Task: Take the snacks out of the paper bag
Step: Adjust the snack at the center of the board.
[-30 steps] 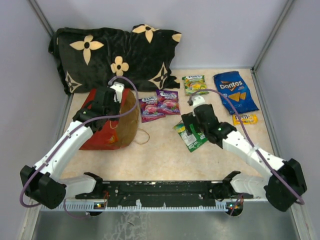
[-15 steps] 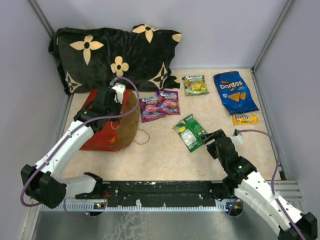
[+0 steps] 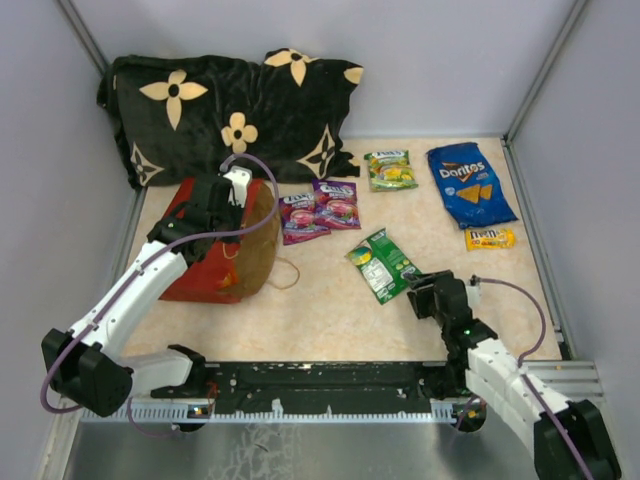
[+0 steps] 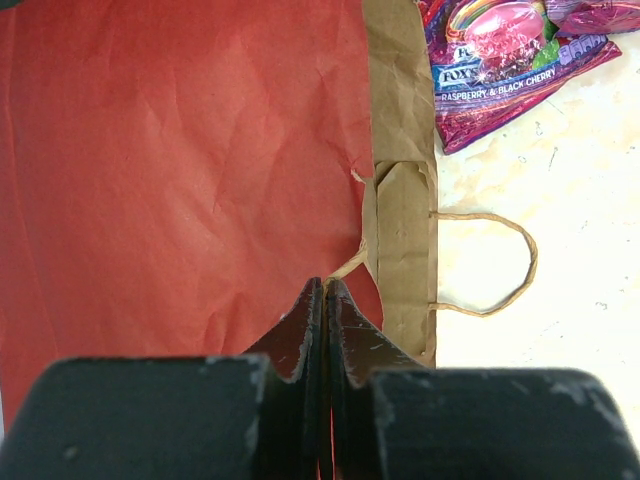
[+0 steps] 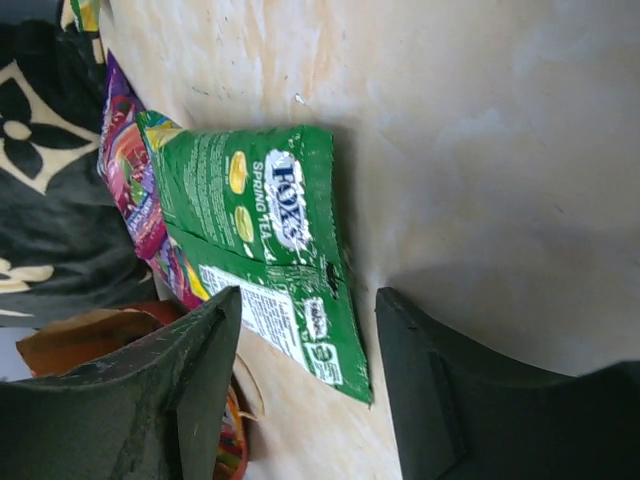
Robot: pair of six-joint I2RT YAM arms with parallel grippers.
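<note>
1. Table (image 3: 330, 318): six snacks now lie on it, all outside the paper bag (image 3: 212, 255). The pillow (image 3: 230, 110) at the far edge has not moved.

2. Paper bag: it lies on its side at the left of the table, with its mouth facing right and its position unchanged. The left fingers (image 4: 312, 310) stay closed on its upper edge where a cord handle (image 4: 345, 268) is attached, so the mouth is held up. The other cord handle (image 4: 500, 262) lies loose on the table. The top view shows only brown lining inside the mouth, so it cannot be told whether any snack remains.

3. Right arm (image 3: 500, 365): one second ago it reached over the green pouch (image 3: 382, 263). It has since drawn back toward the near edge.

4. Green pouch: it lies flat on the table, between the paper bag and the right arm. It is released and free of contact.

5. Right fingers (image 3: 428, 292): they stand apart with nothing between them, narrower than a second ago, just beside the near corner of the green pouch.

6. Other snacks, unchanged: the blue chip bag (image 3: 470, 185), the two purple pouches (image 3: 320, 210), the yellow-green pouch (image 3: 389, 170) and the small yellow packet (image 3: 490, 238).

7. Meaning: the right fingers are closing to grip the green pouch. Judged next step is to grip the near corner of the green pouch and shift it.
</note>
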